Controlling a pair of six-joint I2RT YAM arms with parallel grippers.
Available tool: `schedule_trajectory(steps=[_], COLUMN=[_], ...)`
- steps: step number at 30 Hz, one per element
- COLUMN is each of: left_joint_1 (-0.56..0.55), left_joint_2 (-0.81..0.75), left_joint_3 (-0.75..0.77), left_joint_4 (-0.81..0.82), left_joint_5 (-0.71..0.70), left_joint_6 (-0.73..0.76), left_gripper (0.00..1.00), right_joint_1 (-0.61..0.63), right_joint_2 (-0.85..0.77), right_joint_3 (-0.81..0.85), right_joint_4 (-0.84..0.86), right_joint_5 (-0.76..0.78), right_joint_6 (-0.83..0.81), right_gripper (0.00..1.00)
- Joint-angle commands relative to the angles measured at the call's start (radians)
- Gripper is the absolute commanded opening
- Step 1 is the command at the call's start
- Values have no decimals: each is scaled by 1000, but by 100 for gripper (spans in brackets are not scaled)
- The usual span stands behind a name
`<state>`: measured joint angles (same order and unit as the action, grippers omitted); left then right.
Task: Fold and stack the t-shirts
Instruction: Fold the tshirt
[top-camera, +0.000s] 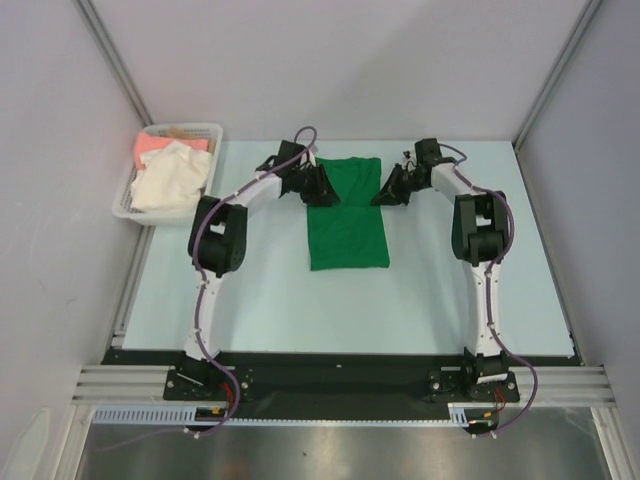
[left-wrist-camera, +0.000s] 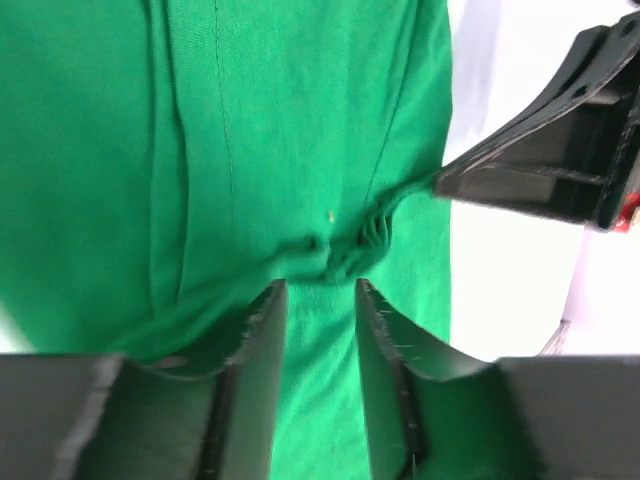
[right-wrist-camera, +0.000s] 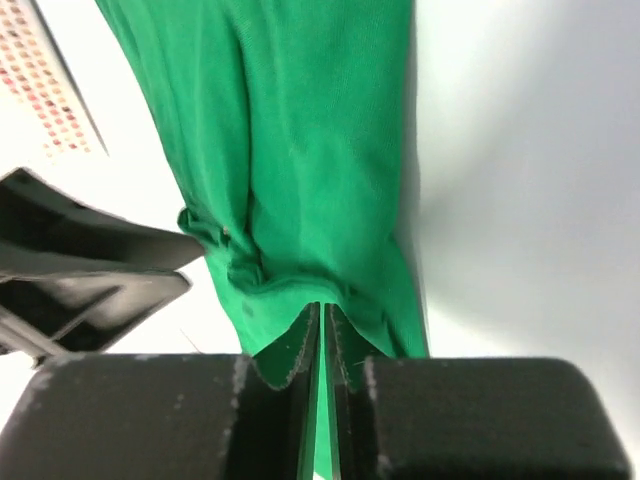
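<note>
Top external: basket (top-camera: 200, 128) holds t-shirts (top-camera: 170, 180); left tool (left-wrist-camera: 320, 288) spread, right tool (right-wrist-camera: 322, 310) pinches green t-shirt (top-camera: 347, 225).

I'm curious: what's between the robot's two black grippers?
The bright green cloth t-shirt lies between left gripper and right gripper, in top view.

**Green t-shirt (left-wrist-camera: 250, 130) under the left gripper (left-wrist-camera: 318, 292), jaws parted**
The cloth fills most of the frame. It is creased lengthwise, with a small bunched pucker just beyond the fingertips. The right gripper (left-wrist-camera: 450, 185) meets the shirt's right edge, apparently pinching it. The pale table (left-wrist-camera: 510, 300) shows past that edge.
</note>
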<state>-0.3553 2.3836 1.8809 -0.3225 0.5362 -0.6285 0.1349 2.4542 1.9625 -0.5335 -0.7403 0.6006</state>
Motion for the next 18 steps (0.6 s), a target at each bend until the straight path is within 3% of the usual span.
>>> schedule_trajectory(steps=[1, 5, 10, 13, 18], left_joint_1=[3, -23, -82, -105, -106], left_joint_2=[-195, -381, -547, -587, -561], left_joint_3=[40, -93, -426, -654, -812], left_joint_4=[-162, -164, 70, 190, 289], left_joint_5=[-74, -85, 16, 42, 42], left_joint_6=[131, 121, -40, -115, -162], left_gripper=[41, 45, 29, 16, 8], right_joint_1=[-11, 5, 61, 84, 80], right_joint_2=[-144, -254, -391, -434, -416], right_joint_3=[87, 30, -259, -394, -523], right_joint_4=[-218, -353, -270, -217, -125], right_joint_5=[62, 101, 26, 6, -56], right_joint_6=[-151, -269, -277, -266, -265], right_gripper=[11, 27, 32, 25, 4])
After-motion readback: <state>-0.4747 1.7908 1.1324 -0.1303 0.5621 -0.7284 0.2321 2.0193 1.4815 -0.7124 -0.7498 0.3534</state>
